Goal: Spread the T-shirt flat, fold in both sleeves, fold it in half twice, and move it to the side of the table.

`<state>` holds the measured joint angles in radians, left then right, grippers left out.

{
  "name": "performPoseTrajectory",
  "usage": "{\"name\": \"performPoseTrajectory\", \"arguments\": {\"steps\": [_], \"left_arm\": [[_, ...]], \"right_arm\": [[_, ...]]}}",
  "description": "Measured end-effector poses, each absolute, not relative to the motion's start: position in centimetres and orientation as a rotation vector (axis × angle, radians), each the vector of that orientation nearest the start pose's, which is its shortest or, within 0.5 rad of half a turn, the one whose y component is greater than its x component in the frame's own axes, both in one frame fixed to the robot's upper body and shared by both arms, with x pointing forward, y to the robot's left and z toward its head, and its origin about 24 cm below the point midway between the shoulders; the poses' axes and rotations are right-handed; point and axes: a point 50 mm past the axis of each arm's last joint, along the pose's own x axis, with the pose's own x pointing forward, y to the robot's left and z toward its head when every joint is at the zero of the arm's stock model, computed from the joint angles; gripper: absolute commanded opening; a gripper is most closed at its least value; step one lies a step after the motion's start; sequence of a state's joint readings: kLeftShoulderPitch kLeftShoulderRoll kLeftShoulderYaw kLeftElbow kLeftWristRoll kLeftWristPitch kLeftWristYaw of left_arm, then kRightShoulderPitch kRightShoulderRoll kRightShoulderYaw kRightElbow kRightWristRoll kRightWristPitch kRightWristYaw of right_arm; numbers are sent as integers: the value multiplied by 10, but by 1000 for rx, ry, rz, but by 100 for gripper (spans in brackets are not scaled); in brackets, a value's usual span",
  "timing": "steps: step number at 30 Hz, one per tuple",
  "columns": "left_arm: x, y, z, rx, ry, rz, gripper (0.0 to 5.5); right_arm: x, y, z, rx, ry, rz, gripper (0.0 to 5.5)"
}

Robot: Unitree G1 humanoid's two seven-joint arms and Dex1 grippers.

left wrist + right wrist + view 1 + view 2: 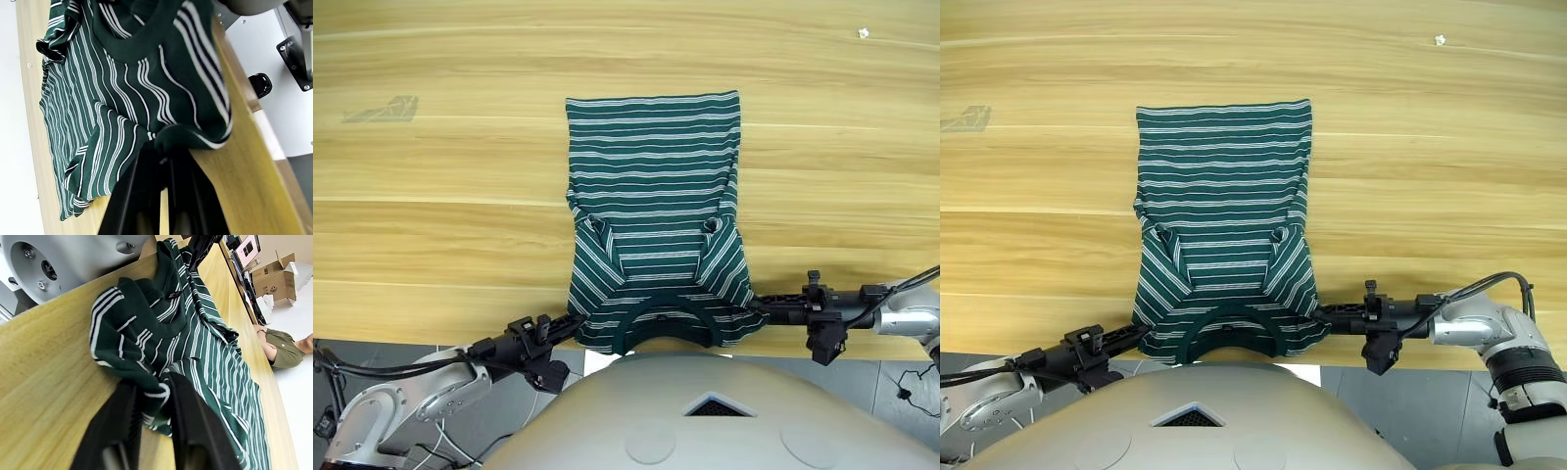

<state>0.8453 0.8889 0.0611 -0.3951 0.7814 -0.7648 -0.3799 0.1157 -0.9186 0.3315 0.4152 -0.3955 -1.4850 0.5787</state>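
The T-shirt (653, 186) lies lengthwise on the table (431, 196), collar at the robot's edge, hem pointing away; left gripper (576, 323) and right gripper (756, 305) each pinch a shoulder corner

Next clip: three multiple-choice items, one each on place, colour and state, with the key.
1. Where does the collar of the T-shirt lie?
A) at the near edge of the table, by the robot
B) at the far edge
C) off to one side
2. What colour is the T-shirt?
A) plain red
B) dark green with white stripes
C) blue with dots
3. How do the sleeves lie?
A) spread wide
B) hanging over the edge
C) folded in over the body
Key: 1 A, it sits between the left claw and right claw; 2 B, stripes show throughout; 3 C, both lie over the chest.
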Motion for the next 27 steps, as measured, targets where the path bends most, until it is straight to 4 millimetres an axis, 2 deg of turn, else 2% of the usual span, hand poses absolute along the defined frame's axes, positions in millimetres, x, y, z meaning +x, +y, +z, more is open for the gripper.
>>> {"name": "performPoseTrajectory", "arguments": {"steps": [3,6,8,11,15,16,18,20,23,27], "left_arm": [[59,214,42,1345,21,-1305,0],[61,213,42,1243,68,-1263,0],[62,210,43,1135,105,-1232,0],[66,208,50,1040,124,-1193,0],[84,214,81,896,138,-1106,0],[88,221,98,869,185,-1125,0],[96,226,124,872,207,-1167,0],[99,226,142,873,198,-1202,0],[97,228,150,893,263,-1271,0],[91,227,148,869,356,-1357,0]], "right_arm": [[122,-230,22,-997,-380,1626,0],[128,-228,22,-950,-323,1570,0],[137,-221,32,-837,-238,1490,0],[143,-217,46,-672,-92,1473,0],[152,-216,76,-349,135,1502,0],[153,-218,91,-252,219,1536,0],[157,-222,114,-211,280,1580,0],[158,-221,129,-173,287,1602,0],[156,-220,142,-153,302,1634,0],[153,-220,152,-159,363,1676,0]]}}
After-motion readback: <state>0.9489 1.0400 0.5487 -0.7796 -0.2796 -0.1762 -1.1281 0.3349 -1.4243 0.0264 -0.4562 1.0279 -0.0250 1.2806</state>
